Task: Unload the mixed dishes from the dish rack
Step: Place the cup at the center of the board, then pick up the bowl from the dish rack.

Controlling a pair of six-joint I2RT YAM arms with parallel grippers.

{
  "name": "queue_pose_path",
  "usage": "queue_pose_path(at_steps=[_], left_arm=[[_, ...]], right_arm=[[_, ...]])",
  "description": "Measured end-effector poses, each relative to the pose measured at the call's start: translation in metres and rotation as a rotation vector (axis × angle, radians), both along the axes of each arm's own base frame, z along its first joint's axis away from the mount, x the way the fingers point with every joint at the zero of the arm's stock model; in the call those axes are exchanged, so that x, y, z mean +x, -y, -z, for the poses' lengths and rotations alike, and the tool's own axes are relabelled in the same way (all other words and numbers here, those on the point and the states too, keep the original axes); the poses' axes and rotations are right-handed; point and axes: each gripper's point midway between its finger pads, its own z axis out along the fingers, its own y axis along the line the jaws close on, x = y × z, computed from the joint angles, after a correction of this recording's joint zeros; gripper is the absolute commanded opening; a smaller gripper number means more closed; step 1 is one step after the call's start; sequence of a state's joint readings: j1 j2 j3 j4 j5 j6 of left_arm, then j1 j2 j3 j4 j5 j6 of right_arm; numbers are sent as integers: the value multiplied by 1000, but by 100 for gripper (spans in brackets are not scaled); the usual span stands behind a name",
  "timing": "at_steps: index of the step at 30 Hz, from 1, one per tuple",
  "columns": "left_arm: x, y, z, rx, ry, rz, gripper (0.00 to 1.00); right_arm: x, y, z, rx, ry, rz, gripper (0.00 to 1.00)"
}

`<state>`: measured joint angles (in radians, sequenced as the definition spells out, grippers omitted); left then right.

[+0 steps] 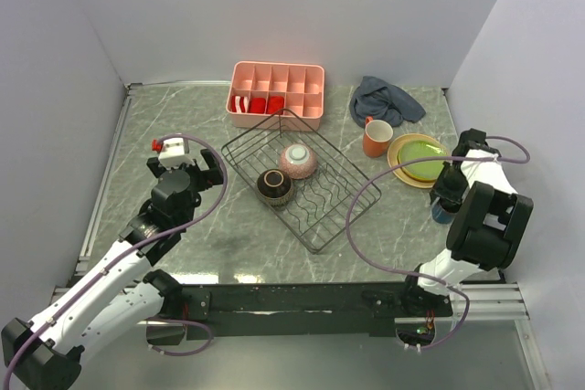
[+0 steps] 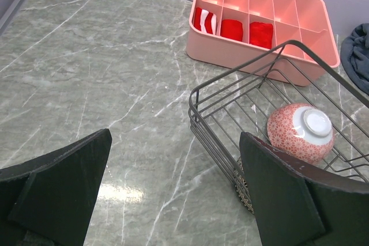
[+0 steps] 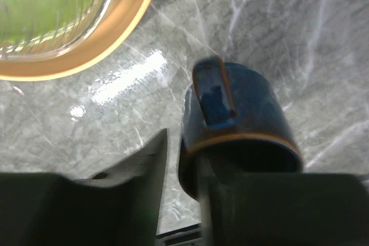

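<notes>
Plates (image 1: 419,158) and orange mug (image 1: 376,138) out, dark-blue cup (image 3: 242,119) beside them at right gripper (image 3: 184,182), grip unclear; speckled bowl (image 1: 298,160) and dark-brown bowl (image 1: 273,185) left in dish rack (image 1: 320,226); left gripper (image 2: 173,159) spread, empty.

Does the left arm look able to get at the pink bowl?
Likely yes: the left gripper stands open beside the dish rack, nothing covers the pink bowl, though the rack's side wall lies between.

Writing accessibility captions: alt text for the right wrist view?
A blue cup sits on the marble table, right at the blurred fingers along the bottom edge. A green plate stacked on a tan plate fills the top-left corner.
</notes>
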<state>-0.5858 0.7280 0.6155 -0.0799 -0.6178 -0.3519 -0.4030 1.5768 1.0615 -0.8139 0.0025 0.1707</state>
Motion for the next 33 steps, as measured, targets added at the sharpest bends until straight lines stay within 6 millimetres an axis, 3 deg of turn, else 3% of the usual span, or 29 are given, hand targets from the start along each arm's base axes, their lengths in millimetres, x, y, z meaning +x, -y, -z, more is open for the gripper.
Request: queue_pose_path(at_steps=[7, 10, 16, 23, 26, 30, 33], left_arm=[[0, 0, 1, 2, -3, 0, 99], [1, 1, 2, 4, -6, 1, 99], [4, 3, 9, 16, -28, 4, 99], [6, 8, 16, 25, -50, 25, 99], [6, 12, 19, 26, -60, 46, 100], [7, 23, 25, 31, -91, 97, 99], [11, 36, 28, 40, -128, 152, 99]], right_arm=[[0, -1, 1, 7, -1, 8, 73], [3, 0, -12, -10, 45, 15, 85], [8, -2, -56, -64, 203, 30, 100], [8, -21, -111, -118, 425, 14, 100], [8, -37, -136, -129, 531, -26, 100], [14, -75, -169, -106, 684, -145, 100], [17, -105, -181, -56, 758, -236, 100]])
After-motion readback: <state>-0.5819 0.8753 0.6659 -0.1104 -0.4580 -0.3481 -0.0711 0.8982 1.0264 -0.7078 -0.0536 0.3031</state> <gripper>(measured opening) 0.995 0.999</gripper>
